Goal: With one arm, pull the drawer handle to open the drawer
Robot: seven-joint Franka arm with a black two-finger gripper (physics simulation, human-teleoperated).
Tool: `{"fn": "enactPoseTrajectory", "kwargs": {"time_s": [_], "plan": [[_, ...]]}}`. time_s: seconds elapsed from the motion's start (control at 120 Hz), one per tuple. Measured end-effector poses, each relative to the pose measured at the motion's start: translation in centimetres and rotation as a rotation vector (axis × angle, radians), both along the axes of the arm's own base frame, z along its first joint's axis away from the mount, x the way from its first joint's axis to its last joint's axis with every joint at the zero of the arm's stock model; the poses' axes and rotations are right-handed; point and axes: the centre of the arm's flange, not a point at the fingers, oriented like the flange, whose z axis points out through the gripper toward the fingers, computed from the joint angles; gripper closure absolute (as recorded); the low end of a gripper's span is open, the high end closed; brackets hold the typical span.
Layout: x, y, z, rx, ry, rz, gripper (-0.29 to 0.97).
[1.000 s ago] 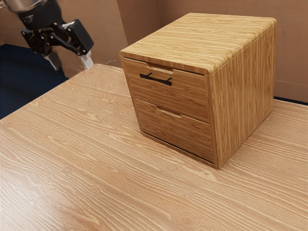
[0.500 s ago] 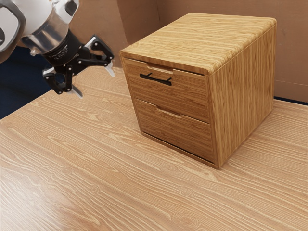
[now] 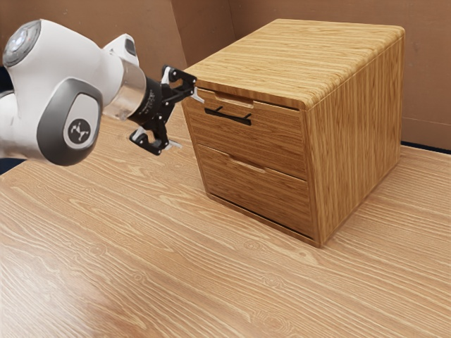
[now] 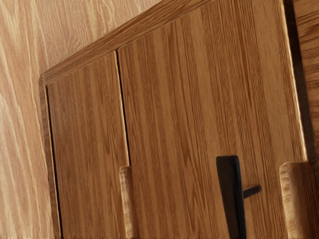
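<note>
While the arm (image 3: 63, 105) reaches in from the exterior view's left, how does the gripper (image 3: 183, 118) stand? (OPERATOR)

Spread. One of the fingers (image 3: 184, 79) is high and the other low, with a clear gap between them and nothing held in it. (TECHNICIAN)

Where is the handle (image 3: 227, 115) relative to the hand? (OPERATOR)

Ahead of it, past the fingertips and apart from them. It is a black bar mounted across the upper part of the top drawer (image 3: 246, 134). In the wrist view, the handle (image 4: 230, 199) stands off the top drawer (image 4: 199, 99) on a short black post. (TECHNICIAN)

State of that drawer? (OPERATOR)

Shut: its face sits level with the front of the cabinet (image 3: 352, 127). A wooden lip (image 3: 227, 99) runs along its top edge, just above the handle. (TECHNICIAN)

How close is the hand to the cabinet? (OPERATOR)

Just beside the front corner nearest the arm. The upper finger overlaps that corner in the exterior view; whether they touch cannot be told. (TECHNICIAN)

Anything else ahead of the hand? (OPERATOR)

A lower drawer (image 3: 254, 186), directly beneath the top one, also shut. The cabinet stands on a wood-grain table (image 3: 176, 267), which passes under the hand. (TECHNICIAN)
</note>
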Motion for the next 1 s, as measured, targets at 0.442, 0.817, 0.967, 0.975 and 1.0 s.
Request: {"fn": "enactPoseTrajectory", "kwargs": {"time_s": [0.442, 0.817, 0.967, 0.975, 1.0], "plan": [[1.0, -2.6, -2.7, -0.089, -0.057, 0.063, 0.0], [2.7, -2.3, -3.7, -0.131, -0.069, 0.104, 0.0], [3.1, -2.4, -4.1, -0.142, -0.071, 0.111, 0.0], [3.1, -2.4, -4.1, -0.142, -0.072, 0.112, 0.0], [3.2, -2.4, -4.1, -0.144, -0.072, 0.113, 0.0]]}}
